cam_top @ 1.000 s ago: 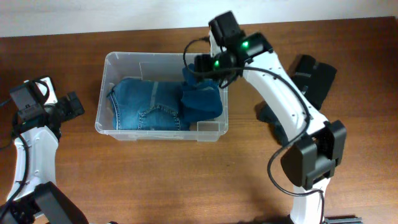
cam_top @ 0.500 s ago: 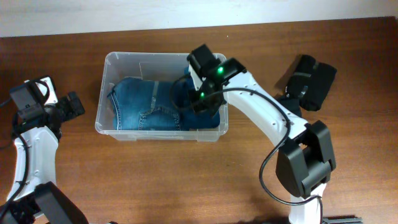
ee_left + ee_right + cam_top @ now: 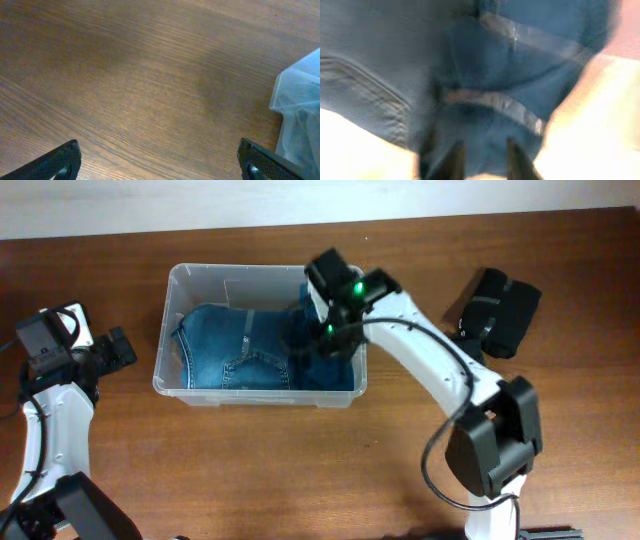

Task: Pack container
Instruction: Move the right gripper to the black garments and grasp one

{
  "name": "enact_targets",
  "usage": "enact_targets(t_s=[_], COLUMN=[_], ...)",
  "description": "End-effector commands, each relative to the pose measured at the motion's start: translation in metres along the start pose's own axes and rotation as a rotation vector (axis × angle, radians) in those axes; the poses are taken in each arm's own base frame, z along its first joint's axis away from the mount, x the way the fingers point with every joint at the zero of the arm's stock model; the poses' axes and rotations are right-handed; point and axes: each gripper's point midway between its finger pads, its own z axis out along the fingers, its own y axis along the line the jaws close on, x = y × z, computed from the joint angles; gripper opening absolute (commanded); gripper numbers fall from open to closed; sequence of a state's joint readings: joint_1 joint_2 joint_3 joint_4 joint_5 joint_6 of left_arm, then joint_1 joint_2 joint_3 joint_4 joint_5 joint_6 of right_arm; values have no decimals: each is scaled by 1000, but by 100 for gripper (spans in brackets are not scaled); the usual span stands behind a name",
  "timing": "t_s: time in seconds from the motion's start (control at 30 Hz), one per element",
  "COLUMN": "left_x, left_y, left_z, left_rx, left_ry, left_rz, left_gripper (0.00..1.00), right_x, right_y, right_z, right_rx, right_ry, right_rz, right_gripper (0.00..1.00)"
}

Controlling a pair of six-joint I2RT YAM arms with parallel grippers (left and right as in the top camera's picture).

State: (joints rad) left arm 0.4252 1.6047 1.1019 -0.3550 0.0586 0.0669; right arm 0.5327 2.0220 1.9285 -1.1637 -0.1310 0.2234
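The left gripper (image 3: 162, 161) hangs over bare table (image 3: 250, 470), a brown wood surface with fine, straight grain. Its two black fingertips sit far apart at the lower corners of the wrist view and nothing is between them. At the right edge of that view a rounded, cloudy corner of the container (image 3: 240, 269) shows, near the gripper but not touching it.

The container stands on the table left of centre: a clear plastic rectangular tub with a thick rounded rim and softly curved corners. Folded blue jeans (image 3: 235, 350) lie flat across its floor, with pale stitched seams and a curved pocket line showing. At the tub's right end lies a darker blue garment (image 3: 342, 362), bunched up.

The right gripper (image 3: 325, 345) is down inside that right end, on the darker fabric. Its wrist view is blurred: two dark fingers stand over blue cloth, and whether they grip it I cannot tell.

Further right, well apart from the tub, lies a black folded thing (image 3: 498, 310) with a matte surface.
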Motion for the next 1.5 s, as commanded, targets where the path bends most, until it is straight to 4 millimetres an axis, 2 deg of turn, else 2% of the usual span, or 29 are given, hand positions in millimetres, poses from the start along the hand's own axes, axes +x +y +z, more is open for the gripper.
enact_targets(t_s=[0.0, 0.03, 0.1, 0.13, 0.17, 0.2, 0.27, 0.33, 0.4, 0.43, 0.47, 0.5, 0.53, 0.67, 0.73, 0.8, 0.83, 0.93, 1.03, 1.1, 1.23, 1.27, 1.3, 1.37, 1.43, 1.47], left_x=[-3, -3, -3, -3, -2, -2, 1, 3, 2, 2, 2, 2, 2, 1, 1, 1, 1, 3, 4, 4, 6, 6, 7, 8, 8, 8], left_y=[-1, -1, -1, -1, -1, -3, -3, -3, -3, -3, -3, -3, -3, -2, -3, -3, -2, 2, 13, 14, 14, 14, 14, 13, 13, 13], left_z=[1, 1, 1, 1, 1, 1, 1, 1, 1, 1, 1, 1, 1, 1, 1, 1, 2, 5, 4, 4, 4, 4, 4, 4, 4, 4], left_rx=[13, 13, 13, 13, 15, 23, 23, 22, 22, 22, 22, 22, 22, 22, 22, 22, 22, -5, -63, -68, -68, -68, -67, -67, -67, -67], left_ry=[-6, -5, -5, -4, -2, 1, 12, 17, 16, 16, 16, 16, 15, 13, 12, 11, 12, 18, 23, 23, 30, 32, 38, 39, 39, 38], left_rz=[-1, -1, -1, -1, -1, -1, -2, -2, -2, -2, -2, -2, -2, -2, -2, -2, -2, -2, -3, -3, -3, -3, -3, -3, -3, -3], left_gripper=[99, 99, 99, 99, 99, 99, 99, 99, 99, 99, 100, 99, 99, 99, 99, 99, 99, 100, 100, 100, 100, 99, 99, 99, 99, 99], right_x=[-41, -45, -46, -43, -33, -26, -2, 33, 56, 77, 83, 97, 104, 113, 103, 90, 78, 65, 65, 67, 85, 88, 94, 97, 97, 97], right_y=[-7, -18, -46, -60, -95, -115, -164, -217, -247, -264, -267, -274, -280, -298, -311, -333, -351, -374, -391, -402, -411, -412, -413, -413, -413, -413], right_z=[-74, -90, -113, -118, -124, -126, -129, -132, -130, -120, -114, -96, -85, -48, -34, -29, -28, -21, -10, 7, 42, 45, 53, 55, 53, 52], right_rx=[60, 86, 116, 129, 162, 179, 219, 257, 266, 239, 223, 198, 196, 162, 120, 134, 152, 184, 241, 263, 283, 281, 278, 277, 278, 278], right_ry=[-185, -206, -217, -210, -175, -152, -82, 10, 65, 130, 150, 201, 215, 191, 102, -9, -92, -175, -184, -174, -89, -79, -54, -44, -44, -45], right_rz=[0, 20, 87, 120, 210, 258, 392, 532, 591, 602, 597, 587, 599, 626, 702, 805, 848, 871, 870, 866, 889, 893, 900, 907, 907, 907], right_gripper=[35, 43, 49, 51, 54, 55, 57, 57, 58, 61, 63, 69, 72, 75, 76, 76, 81, 85, 86, 86, 86, 85, 80, 70, 27, 19])
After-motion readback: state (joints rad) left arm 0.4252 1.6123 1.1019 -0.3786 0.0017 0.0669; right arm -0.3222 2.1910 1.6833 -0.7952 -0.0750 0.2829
